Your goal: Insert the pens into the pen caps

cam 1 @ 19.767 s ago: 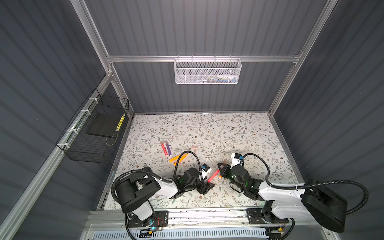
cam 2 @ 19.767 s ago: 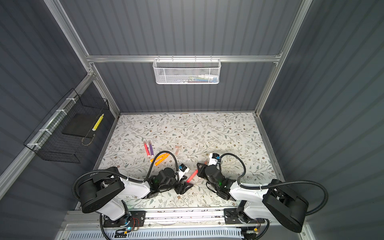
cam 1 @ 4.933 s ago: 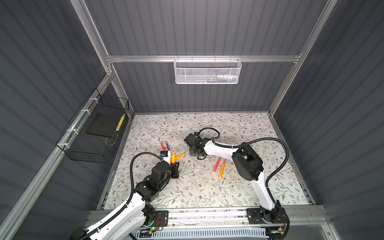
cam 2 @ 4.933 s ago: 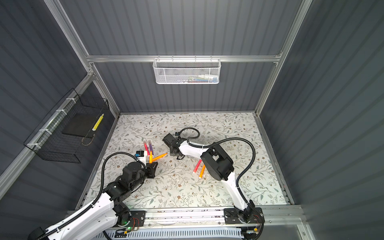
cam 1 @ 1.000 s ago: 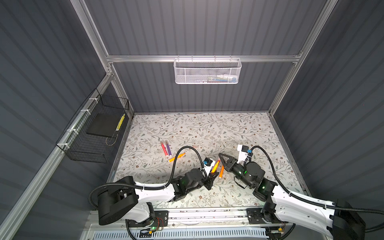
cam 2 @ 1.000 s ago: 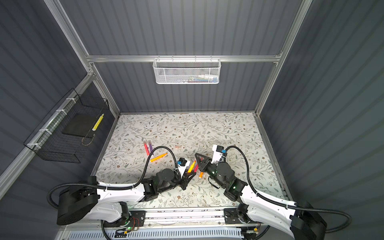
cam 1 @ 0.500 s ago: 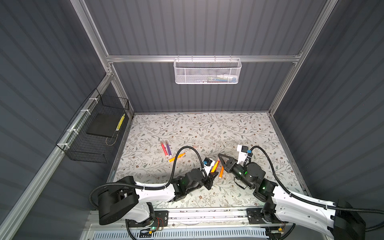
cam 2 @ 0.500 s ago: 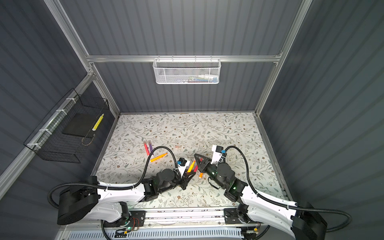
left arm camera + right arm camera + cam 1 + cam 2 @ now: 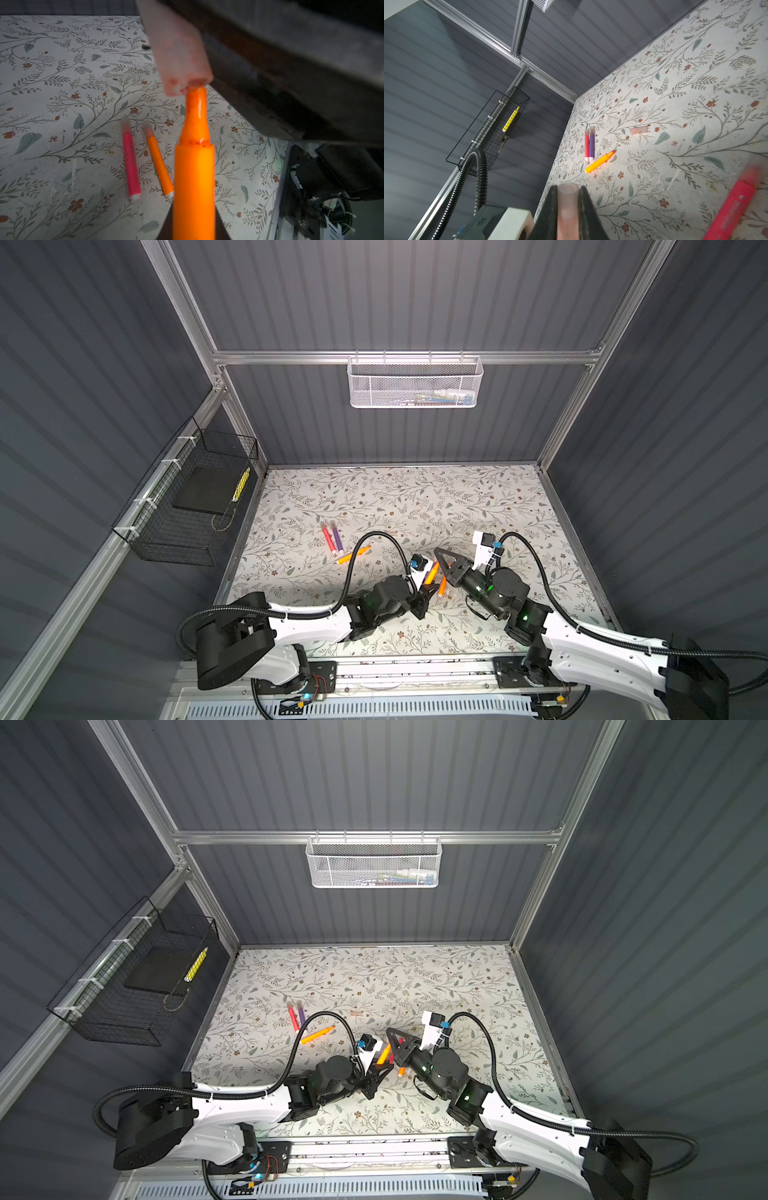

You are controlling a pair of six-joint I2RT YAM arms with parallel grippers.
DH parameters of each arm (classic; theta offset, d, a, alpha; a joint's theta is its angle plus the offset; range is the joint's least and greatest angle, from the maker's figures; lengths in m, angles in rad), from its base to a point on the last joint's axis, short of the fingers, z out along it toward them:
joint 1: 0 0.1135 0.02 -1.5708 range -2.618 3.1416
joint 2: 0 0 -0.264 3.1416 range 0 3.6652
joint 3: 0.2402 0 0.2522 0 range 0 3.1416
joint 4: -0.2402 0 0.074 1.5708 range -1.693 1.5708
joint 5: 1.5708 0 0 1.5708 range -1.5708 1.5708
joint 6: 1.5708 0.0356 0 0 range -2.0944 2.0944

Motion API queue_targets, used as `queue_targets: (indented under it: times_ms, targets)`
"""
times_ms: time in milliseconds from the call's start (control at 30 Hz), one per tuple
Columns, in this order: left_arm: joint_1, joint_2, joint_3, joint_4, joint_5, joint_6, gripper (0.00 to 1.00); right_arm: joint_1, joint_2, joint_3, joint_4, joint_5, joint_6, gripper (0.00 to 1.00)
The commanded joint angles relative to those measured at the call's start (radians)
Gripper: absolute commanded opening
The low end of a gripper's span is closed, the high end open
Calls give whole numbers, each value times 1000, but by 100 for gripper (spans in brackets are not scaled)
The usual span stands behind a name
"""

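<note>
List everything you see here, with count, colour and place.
Mat: one, floral, floor.
Capped pens: four; red pen, purple pen at left; pink pen, orange pen front-centre.
Bare pen: one, orange, beside left pair.
Held pen: one, orange, left claw.
Loose cap: one, pinkish, mid-mat.
Held cap: one, pinkish, right claw, at held pen's tip.
White basket: one, back wall.
Black basket: one, left wall, holds yellow pen.
Claws: two, black, both shut.
</note>
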Motion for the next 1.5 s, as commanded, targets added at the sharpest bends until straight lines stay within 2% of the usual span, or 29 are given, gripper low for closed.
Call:
queue_targets:
  times_ms: [0,133,300,633,967,1467]
  targets:
    - [-1,-43,33,20,-13,-9,0,14,-7,-24,-9,16,-24,0]
    - [-1,-49,16,12,-12,-5,0,13,-42,-23,-27,41,-36,0]
    - [-1,-47,-3,41,51,1,0,13,-65,-9,-81,97,-44,0]
    - [-1,-57,-12,51,90,7,0,13,-33,5,-62,101,-48,0]
    - [-1,-74,-22,20,23,0,0,11,-31,4,-43,94,-47,0]
    - [-1,-30,-31,29,56,-3,0,6,-51,11,-52,96,-50,0]
